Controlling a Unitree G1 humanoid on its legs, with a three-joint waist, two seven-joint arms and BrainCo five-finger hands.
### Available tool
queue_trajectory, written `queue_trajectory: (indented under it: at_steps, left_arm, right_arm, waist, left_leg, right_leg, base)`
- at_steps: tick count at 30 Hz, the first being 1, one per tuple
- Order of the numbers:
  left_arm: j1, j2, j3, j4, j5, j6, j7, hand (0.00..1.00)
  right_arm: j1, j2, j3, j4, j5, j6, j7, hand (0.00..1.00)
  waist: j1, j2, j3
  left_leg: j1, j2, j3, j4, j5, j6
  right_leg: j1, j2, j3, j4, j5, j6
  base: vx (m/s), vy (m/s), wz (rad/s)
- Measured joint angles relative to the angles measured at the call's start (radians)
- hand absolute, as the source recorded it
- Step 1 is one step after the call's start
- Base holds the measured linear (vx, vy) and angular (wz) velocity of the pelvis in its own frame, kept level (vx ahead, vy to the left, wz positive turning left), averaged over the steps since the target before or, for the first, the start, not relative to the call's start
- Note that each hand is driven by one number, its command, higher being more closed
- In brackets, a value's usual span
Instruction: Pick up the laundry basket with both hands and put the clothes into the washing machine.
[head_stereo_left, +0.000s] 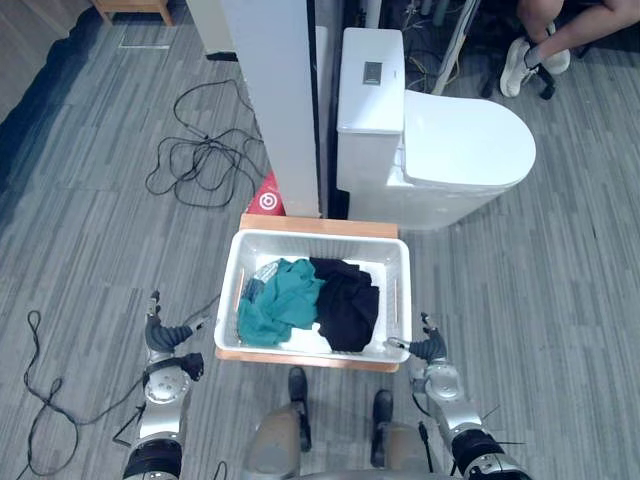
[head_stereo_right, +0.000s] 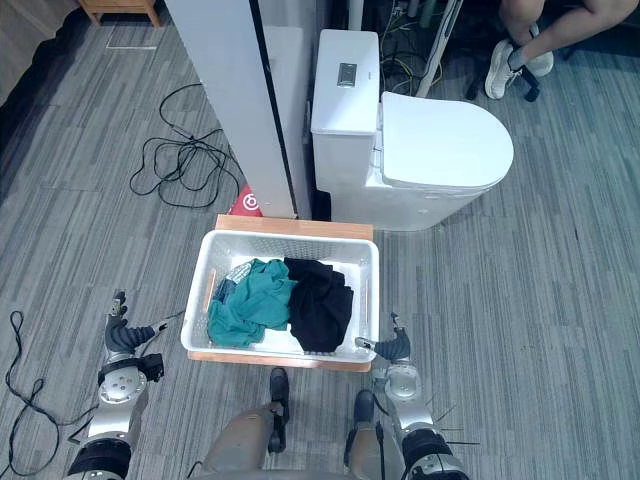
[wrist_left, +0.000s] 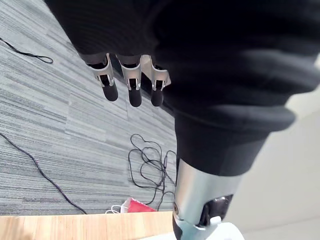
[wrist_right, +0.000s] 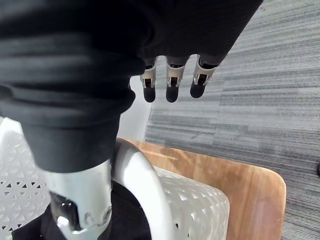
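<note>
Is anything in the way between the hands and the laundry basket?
Nothing visible: bare grey floor separates the left hand from the left wall of the white plastic laundry basket, and the right hand sits by its near right corner.

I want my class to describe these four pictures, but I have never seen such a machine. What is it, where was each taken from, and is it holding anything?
It is a two-legged robot with two arms and fingered hands. The two wide pictures come from cameras on its head, looking down; the two close ones come from cameras on its wrists, looking along the fingers. A white laundry basket sits on a low wooden board, holding a teal garment and a black garment. Behind stands a white toilet. The left hand is open, apart from the basket; the right hand is open at the basket's near corner. Neither holds anything.
</note>
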Motion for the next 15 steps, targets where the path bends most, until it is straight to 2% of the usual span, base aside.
queue_trajectory:
  at_steps: [4, 8, 15]
  left_arm:
    - [-0.045, 0.005, -0.011, 0.057, -0.001, 0.0, -0.001, 0.0]
    - [-0.065, 0.025, -0.039, 0.103, 0.0, 0.007, -0.003, 0.0]
    - [-0.087, 0.03, -0.046, 0.149, -0.001, 0.017, -0.005, 0.0]
  right_arm:
    - [-0.02, -0.006, 0.006, 0.01, 0.001, -0.001, 0.0, 0.0]
    - [-0.046, -0.004, 0.02, 0.02, 0.001, 0.001, 0.0, 0.0]
    - [-0.066, -0.004, 0.031, 0.009, 0.001, -0.003, 0.001, 0.0]
  waist:
    - [-0.006, -0.002, 0.001]
    - [-0.024, -0.019, 0.007]
    - [-0.024, -0.031, 0.026]
  left_leg:
    - [0.004, -0.001, 0.004, -0.027, 0.02, 0.007]
    - [0.004, -0.002, 0.009, -0.052, 0.037, 0.009]
    - [0.004, -0.002, 0.029, -0.059, 0.04, 0.01]
  right_leg:
    - [-0.004, -0.001, 0.001, -0.015, 0.016, 0.003]
    - [-0.019, -0.002, 0.006, -0.013, 0.023, 0.004]
    - [-0.034, -0.001, 0.026, -0.015, 0.028, 0.006]
  base:
    - [-0.02, 0.009, -0.02]
    - [-0.03, 0.01, -0.03]
    - [0.0, 0.009, -0.08]
